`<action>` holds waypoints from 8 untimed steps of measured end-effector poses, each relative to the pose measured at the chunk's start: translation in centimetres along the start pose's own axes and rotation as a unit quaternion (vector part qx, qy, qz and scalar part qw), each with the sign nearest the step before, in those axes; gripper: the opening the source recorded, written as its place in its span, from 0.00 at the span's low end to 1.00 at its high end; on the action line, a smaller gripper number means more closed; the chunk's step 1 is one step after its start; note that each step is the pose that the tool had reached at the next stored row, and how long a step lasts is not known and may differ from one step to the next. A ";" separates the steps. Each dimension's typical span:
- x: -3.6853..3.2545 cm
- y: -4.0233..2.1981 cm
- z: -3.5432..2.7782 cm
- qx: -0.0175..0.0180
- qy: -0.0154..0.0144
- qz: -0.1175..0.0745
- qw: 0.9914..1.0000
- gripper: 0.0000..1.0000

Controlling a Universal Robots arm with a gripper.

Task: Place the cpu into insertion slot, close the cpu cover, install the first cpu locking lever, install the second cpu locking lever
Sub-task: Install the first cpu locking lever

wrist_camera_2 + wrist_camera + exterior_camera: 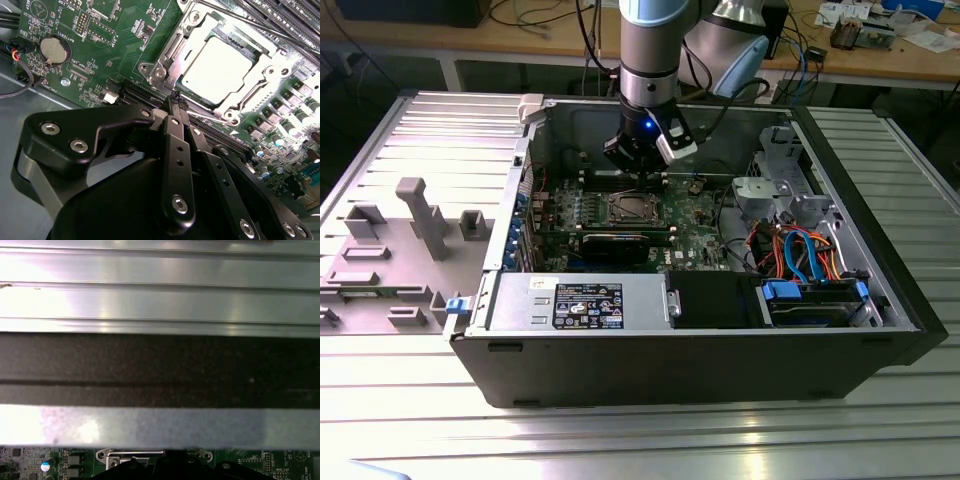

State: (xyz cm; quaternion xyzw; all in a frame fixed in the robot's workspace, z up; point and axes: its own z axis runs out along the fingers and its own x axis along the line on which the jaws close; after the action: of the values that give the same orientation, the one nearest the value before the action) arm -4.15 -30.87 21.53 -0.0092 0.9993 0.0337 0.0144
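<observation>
The cpu (217, 65), a bright silver square, lies seated in the insertion slot (150, 70) on the green board. The cpu cover (172, 50) lies flat over it, framing the chip. A thin locking lever (260, 30) runs along one side of the socket. My gripper (176, 100) is shut with nothing between its black fingers, and its tip hovers just off the socket's edge. In the exterior view the gripper (638, 175) hangs inside the open computer case, just behind the cpu (629, 208).
Memory slots (290, 20) flank the socket and a coin battery (55, 48) sits on the board. A black graphics card (620, 243), a power supply (580, 300), coloured cables (800, 250) and a drive cage (815, 300) crowd the case. Grey fixtures (420, 215) stand at the exterior view's left.
</observation>
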 end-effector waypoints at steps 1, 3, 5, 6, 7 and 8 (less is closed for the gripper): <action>0.00 0.00 0.00 0.000 0.000 0.000 1.000 0.11; 0.14 0.01 0.00 0.000 0.000 0.000 1.000 0.11; 0.38 0.01 -0.01 0.000 0.000 -0.002 1.000 0.11; 0.51 0.01 -0.01 0.000 0.000 -0.002 1.000 0.11; 0.69 0.01 -0.02 0.000 0.000 -0.003 1.000 0.11; 0.86 0.01 -0.02 0.000 0.000 -0.004 1.000 0.11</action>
State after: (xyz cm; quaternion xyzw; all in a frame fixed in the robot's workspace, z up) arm -5.02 -30.87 21.53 -0.0130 0.9992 0.0337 0.0143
